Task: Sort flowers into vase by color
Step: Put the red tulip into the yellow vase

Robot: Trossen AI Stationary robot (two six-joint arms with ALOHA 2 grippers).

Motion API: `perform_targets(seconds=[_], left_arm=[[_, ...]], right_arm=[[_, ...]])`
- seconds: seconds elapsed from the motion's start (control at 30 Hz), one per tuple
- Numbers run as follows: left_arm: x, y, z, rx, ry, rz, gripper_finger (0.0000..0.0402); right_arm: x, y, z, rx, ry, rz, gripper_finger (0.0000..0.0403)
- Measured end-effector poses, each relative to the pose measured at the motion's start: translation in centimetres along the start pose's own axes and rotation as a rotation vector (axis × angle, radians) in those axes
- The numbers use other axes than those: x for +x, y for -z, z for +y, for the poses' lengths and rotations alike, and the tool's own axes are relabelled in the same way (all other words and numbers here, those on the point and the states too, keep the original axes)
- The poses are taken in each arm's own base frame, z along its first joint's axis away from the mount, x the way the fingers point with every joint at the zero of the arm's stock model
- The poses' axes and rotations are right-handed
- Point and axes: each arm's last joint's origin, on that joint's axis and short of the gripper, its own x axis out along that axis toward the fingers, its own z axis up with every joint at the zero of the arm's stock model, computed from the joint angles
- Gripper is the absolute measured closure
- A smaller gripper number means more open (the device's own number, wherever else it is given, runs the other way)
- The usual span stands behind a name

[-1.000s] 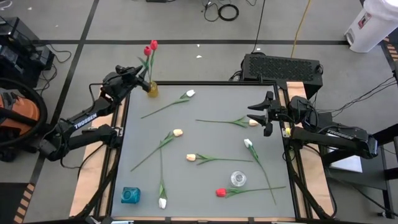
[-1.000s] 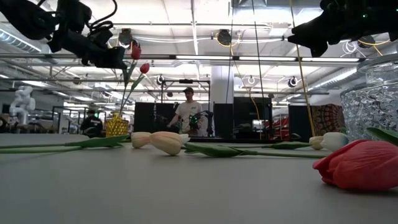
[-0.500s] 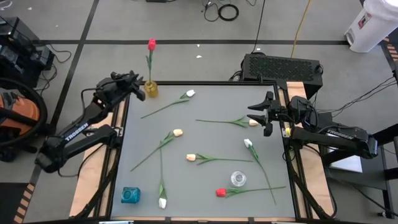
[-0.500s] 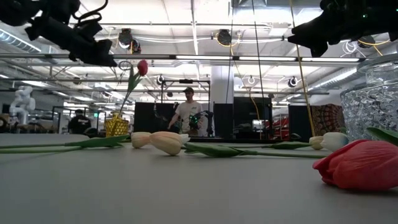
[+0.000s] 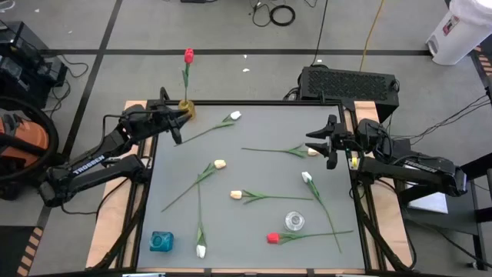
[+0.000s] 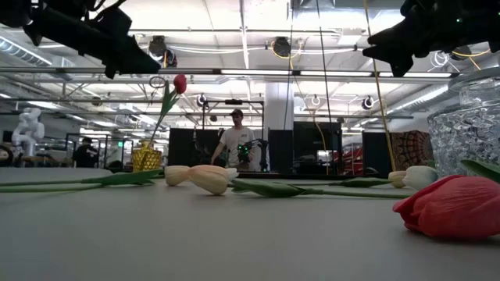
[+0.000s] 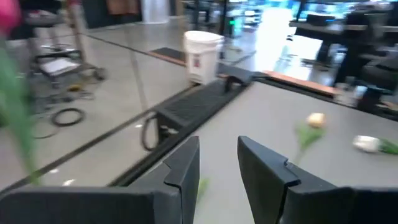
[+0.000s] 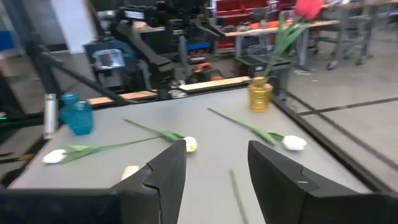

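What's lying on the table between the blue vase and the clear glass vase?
In the high view, one white tulip lies between the blue vase and the clear glass vase; so does the head of the red tulip.

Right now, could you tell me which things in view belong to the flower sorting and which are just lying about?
Belong:
red tulip in yellow vase
red tulip on table
white and cream tulips
blue vase
clear glass vase

Lying about:
black box
cable coil
white bucket

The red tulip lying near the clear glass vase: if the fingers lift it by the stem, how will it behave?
The red tulip probably weighs little. Its long thin stem may sag toward the heavier head. Lying flat beside the clear glass vase, it might nudge the vase.
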Motion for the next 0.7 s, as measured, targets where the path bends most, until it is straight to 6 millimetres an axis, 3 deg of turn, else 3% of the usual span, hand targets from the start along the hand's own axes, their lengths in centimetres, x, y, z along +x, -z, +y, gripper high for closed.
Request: perform_targets(seconds=[0.33,0.7], left_arm=[[0.1,0.3,-2.7,0.020,0.199,0.027,0.0285],[0.1,0.4,-4.3,0.002,0.288,0.040,0.0285]], right_arm=[[0.2,0.0,1.2,0.050,-0.174,0.006,0.0239],[1.7,0.2,3.8,0.094,-0.363,0.044,0.0239]])
